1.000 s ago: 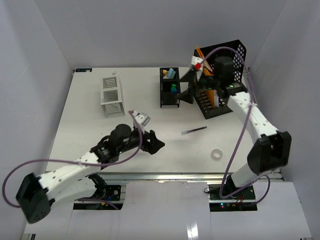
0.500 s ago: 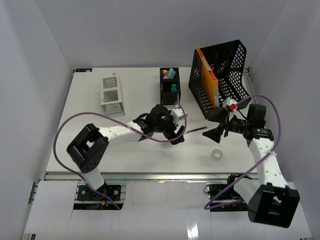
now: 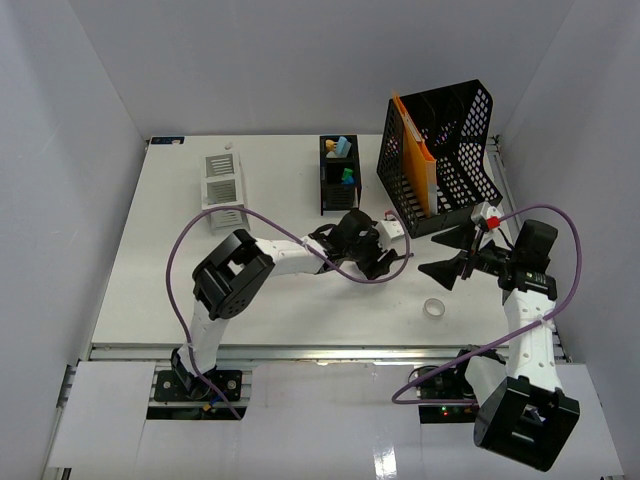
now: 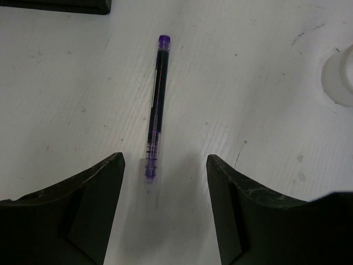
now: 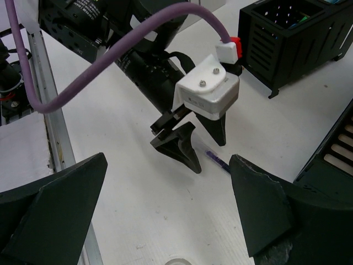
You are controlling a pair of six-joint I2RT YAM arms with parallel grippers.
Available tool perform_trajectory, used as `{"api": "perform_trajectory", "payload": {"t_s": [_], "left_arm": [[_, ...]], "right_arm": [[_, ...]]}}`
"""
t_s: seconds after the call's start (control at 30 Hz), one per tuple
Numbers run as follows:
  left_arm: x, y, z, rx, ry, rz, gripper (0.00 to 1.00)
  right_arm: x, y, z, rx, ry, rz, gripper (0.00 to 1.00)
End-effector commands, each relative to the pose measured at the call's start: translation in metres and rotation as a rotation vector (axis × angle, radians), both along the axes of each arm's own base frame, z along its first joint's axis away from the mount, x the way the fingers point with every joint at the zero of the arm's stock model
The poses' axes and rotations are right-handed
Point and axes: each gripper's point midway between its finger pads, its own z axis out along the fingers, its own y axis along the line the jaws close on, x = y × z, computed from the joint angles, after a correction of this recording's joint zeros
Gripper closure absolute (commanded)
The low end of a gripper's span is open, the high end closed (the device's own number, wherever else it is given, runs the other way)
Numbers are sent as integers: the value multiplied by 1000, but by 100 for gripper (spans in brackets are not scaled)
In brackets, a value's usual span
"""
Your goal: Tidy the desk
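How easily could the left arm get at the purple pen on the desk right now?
Probably yes, easily. The left gripper hangs open over the purple pen, fingers either side of its near end, with only bare desk between.

Purple pen (image 4: 156, 110) btwn open left gripper (image 4: 165, 204) fingers

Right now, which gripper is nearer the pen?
Left. The left gripper is open over the pen, one end between its fingers; the right gripper sits apart, off to its right.

place: robot lab cell | signs: white panel walls (image 3: 260, 70); left arm (image 3: 290, 262), right arm (image 3: 528, 340) at desk (image 3: 160, 280) rail (image 3: 320, 351)
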Motion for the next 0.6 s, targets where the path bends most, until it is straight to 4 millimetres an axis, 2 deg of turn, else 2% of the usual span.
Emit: {"api": "perform_trajectory", "payload": {"t_s": [0.0, 0.27, 0.43, 0.57], "left_arm": [[17, -9, 15, 19, -107, 41, 34], [15, -2, -7, 96, -102, 65, 53], [6, 3, -15, 109, -68, 71, 81], [-8, 12, -19, 118, -27, 67, 95]], "right_arm": [[-5, 2, 8, 23, -35, 32, 2], [-6, 0, 8, 35, -27, 32, 2], [-5, -1, 7, 37, -25, 27, 2], [-9, 1, 8, 41, -39, 42, 2]]}}
